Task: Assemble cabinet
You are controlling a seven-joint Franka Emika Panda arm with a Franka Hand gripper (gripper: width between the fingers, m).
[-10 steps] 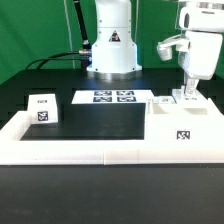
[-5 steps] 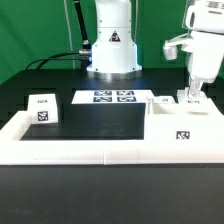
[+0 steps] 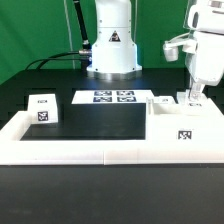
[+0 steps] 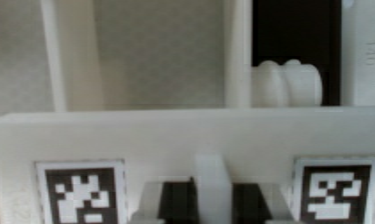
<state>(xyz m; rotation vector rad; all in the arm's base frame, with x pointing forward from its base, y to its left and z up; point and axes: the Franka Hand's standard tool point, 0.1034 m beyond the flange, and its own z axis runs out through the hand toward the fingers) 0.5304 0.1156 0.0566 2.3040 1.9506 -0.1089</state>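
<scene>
1. The cabinet body [image 3: 181, 128] is sitting at the exterior view's right end of the black table [image 3: 100, 120]. It is resting against the low white rail frame [image 3: 90, 150] with one square tag facing the camera.
2. The gripper [image 3: 192, 98] is hanging straight down over the far edge of that body, with its fingertips level with the top rim or just behind it. Whether they are touching the body is not clear.
3. In the wrist view a separate held panel is filling the lower half, with two tags [image 4: 81, 190] showing on it. A ribbed round part [image 4: 287, 85] is showing blurred beyond it.
4. The fingers are looking close together, with a thin white piece showing between them, so they are closed and gripping something.
5. A loose panel [image 3: 42, 108] with its own tag is standing at the exterior view's left end of the table, well apart from the body. The marker board [image 3: 112, 98] is lying between them, farther back.
6. Judging by this, the arm is fitting the held panel to the body, while the other panel is waiting to be fitted.
7. The next move is probably to set the held panel in place on the body and let go, without the body skewing against the rail.
</scene>
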